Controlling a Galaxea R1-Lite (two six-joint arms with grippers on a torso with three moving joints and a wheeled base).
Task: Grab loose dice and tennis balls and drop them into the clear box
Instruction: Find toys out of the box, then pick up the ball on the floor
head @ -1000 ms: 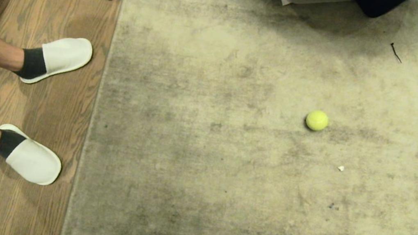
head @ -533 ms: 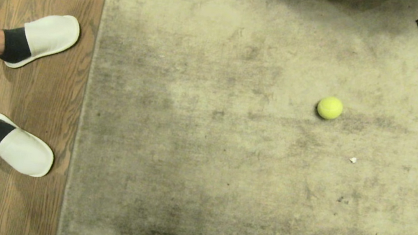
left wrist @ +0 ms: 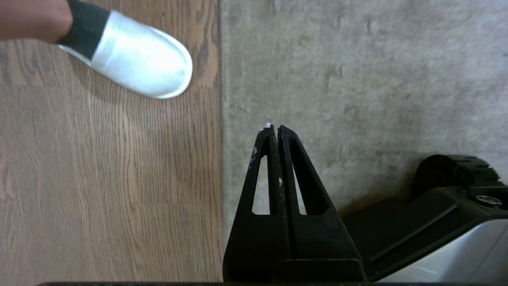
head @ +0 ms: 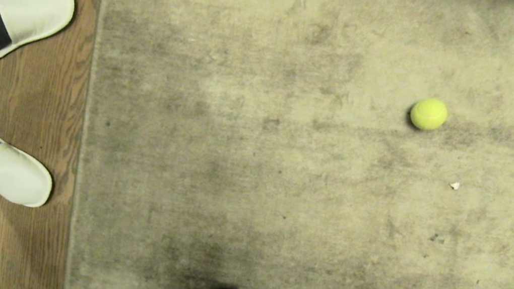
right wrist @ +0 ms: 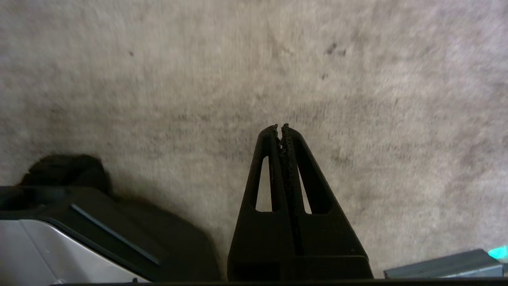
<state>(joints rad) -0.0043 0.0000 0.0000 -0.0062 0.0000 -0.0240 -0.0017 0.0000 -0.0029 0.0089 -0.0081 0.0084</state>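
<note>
The left end effector (left wrist: 274, 128) is seen pressed fully together and empty, hanging above the seam where the carpet (left wrist: 357, 71) meets the wooden floor (left wrist: 99, 167); the right end effector (right wrist: 279, 128) is likewise closed tight on nothing, hanging over bare carpet. Just beside each end effector a part of the robot's base (left wrist: 436, 214) is visible. Beyond the left end effector, on the wooden floor, a person's foot in a white slipper (left wrist: 139, 65) is placed, and in the head view 2 such slippers (head: 32, 11) are seen, both off the carpet. Neither end effector appears in the head view. 1 tennis ball (head: 428, 113) lies on the carpet, well ahead of the right end effector's side and well apart from both, with a small white scrap (head: 455, 185) near it. No dice and no clear box are shown in the current views. The step in hand is judged to be the search and approach: nothing is held and nothing has been reached. The next move is judged to call for the ball to be brought within reach of the right arm, for that end effector to be spread wider than the ball, and for it to be lowered around the ball squarely, since a round ball on carpet could be nudged away by a glancing touch.
</note>
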